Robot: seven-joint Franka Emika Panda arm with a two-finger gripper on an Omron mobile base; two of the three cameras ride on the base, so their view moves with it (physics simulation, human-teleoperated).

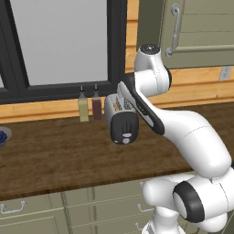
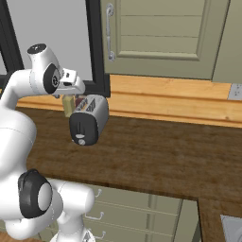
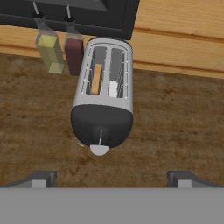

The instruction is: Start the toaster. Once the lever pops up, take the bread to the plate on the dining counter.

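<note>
Left to right along the dark wood bench (image 1: 55,155):

- A bowl (image 1: 3,136) with blue contents is seen at the far left edge of the left base view, partly cut off by the frame.
- A slim bottle of yellow-green liquid (image 3: 49,52) is noted upright against the back wall, with a slim bottle of dark red liquid (image 3: 73,53) just beside it on the right. Both carry thin dark spouts.
- The toaster (image 3: 103,103) is noted just right of the red bottle, standing on the bench with its black end face turned toward the hand camera. Two slots are seen from above. In the left slot the bread (image 3: 96,78) is seated, its golden-tan top edge visible below the slot rim. In the right slot a pale object is seen; what it is cannot be told.
- The lever (image 3: 100,135) is seen as a thin tab on the black end face, just above the round pale dial (image 3: 99,150).
- The fingers (image 3: 43,178) are seen spread wide at the bottom of the hand view, released and holding nothing, apart from the toaster and short of its end face.
- The arm (image 2: 28,90) is seen bent above the bench on the near side of the toaster.
</note>
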